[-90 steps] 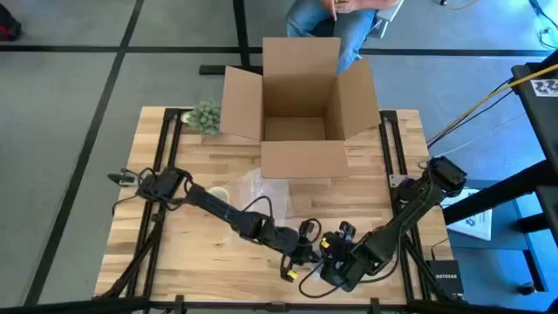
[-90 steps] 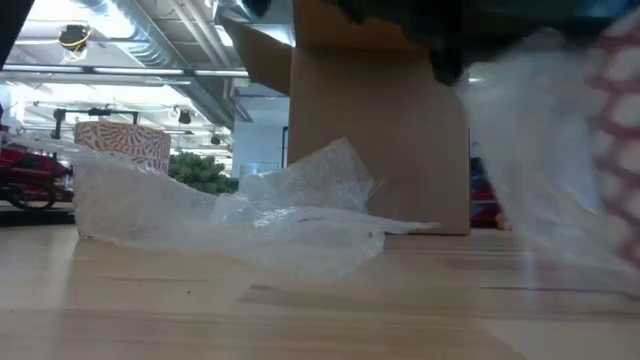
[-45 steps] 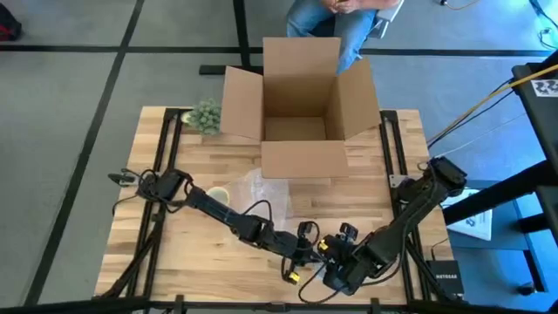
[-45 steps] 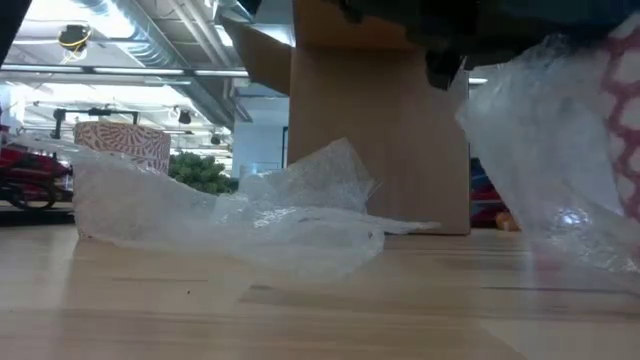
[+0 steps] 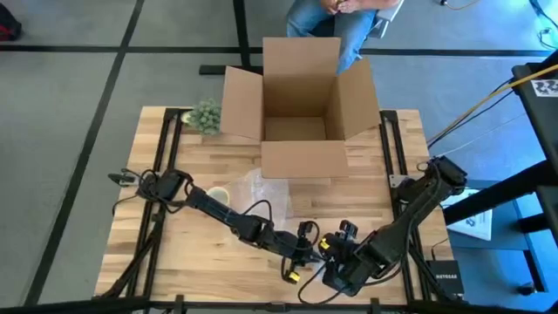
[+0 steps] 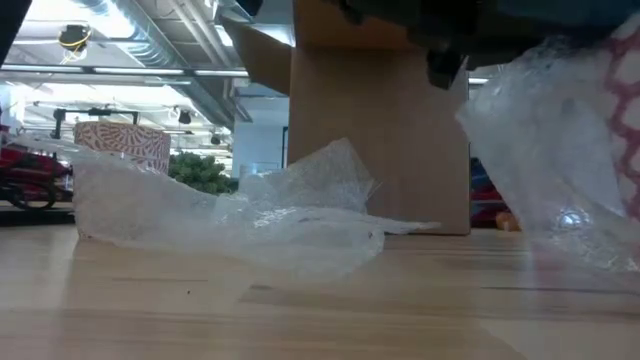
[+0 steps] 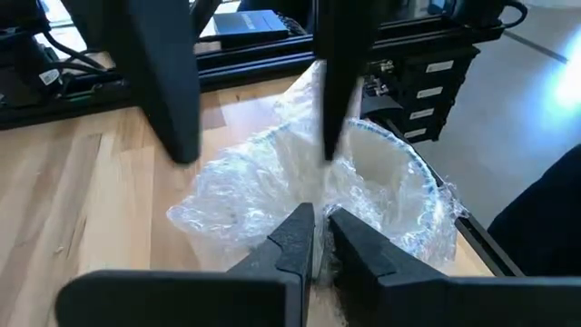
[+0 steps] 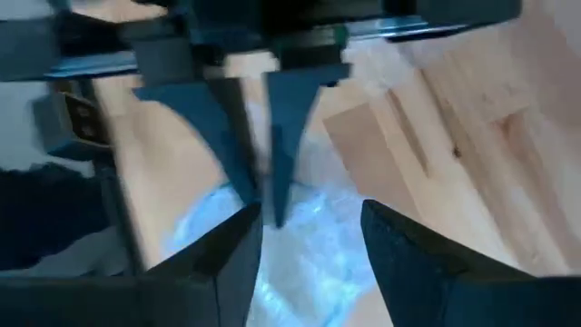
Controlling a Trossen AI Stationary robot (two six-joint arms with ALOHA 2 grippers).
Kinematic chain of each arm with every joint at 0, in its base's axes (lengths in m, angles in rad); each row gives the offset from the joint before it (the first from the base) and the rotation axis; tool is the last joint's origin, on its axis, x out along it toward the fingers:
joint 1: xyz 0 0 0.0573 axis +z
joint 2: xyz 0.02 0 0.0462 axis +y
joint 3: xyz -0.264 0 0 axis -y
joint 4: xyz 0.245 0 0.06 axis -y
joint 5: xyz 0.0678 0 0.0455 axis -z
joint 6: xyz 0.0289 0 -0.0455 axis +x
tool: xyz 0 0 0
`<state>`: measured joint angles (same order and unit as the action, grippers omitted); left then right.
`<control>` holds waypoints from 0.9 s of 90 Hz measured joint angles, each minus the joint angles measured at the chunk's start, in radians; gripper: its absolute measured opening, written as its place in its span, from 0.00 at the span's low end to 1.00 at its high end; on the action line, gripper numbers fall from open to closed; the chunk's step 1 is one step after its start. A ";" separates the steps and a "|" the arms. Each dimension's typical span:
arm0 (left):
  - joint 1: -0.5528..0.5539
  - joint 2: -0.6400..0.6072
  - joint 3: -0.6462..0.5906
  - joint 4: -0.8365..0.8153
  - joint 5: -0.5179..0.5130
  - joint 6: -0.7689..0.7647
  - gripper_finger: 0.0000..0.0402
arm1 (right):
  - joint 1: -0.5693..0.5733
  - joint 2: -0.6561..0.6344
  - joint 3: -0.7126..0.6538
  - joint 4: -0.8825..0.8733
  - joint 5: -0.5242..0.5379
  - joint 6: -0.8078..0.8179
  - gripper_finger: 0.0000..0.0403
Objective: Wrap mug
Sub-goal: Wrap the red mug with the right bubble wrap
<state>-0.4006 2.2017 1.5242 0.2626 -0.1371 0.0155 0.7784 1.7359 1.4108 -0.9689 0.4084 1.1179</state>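
Observation:
A mug point(image 7: 386, 173) with a white inside and a red-and-white pattern point(image 6: 622, 90) sits near the table's front edge, swathed in clear bubble wrap point(image 7: 245, 195). My left gripper point(image 7: 314, 238) point(image 5: 312, 248) is shut on that wrap beside the mug. My right gripper point(image 8: 304, 259) point(image 5: 336, 255) faces it from the other side and is open. Its fingers point(image 7: 331, 109) stand wide apart over the wrap, one next to the mug's rim. My left gripper pinches a bunched fold of the bubble wrap point(image 7: 309, 204) between its two fingertips, just beside the mug's rim. How many layers it has, I cannot tell. The wrap drapes around the mug and down onto the table. Whether my right gripper touches the wrap or the mug, I cannot tell.
A second patterned mug point(image 6: 122, 145) stands at mid-left beside a loose bubble-wrap sheet point(image 5: 261, 187) on the table's middle. An open cardboard box point(image 5: 301, 105) stands at the far edge, with a small green plant point(image 5: 206, 113) to its left. A person point(image 5: 340, 17) is behind the box.
The wrap around the near mug was in motion a second ago and blurred in the low view. It has since come to rest and hangs still from the mug. Both grippers have stayed close together at the front edge.

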 joint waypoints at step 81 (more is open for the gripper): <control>-0.005 0.001 -0.001 0.012 0.006 0.011 0.04 | -0.002 0.021 -0.267 0.386 -0.100 0.052 0.00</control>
<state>-0.4058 2.2024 1.5230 0.2749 -0.1311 0.0269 0.7767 1.7571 1.1442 -0.5833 0.3086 1.1697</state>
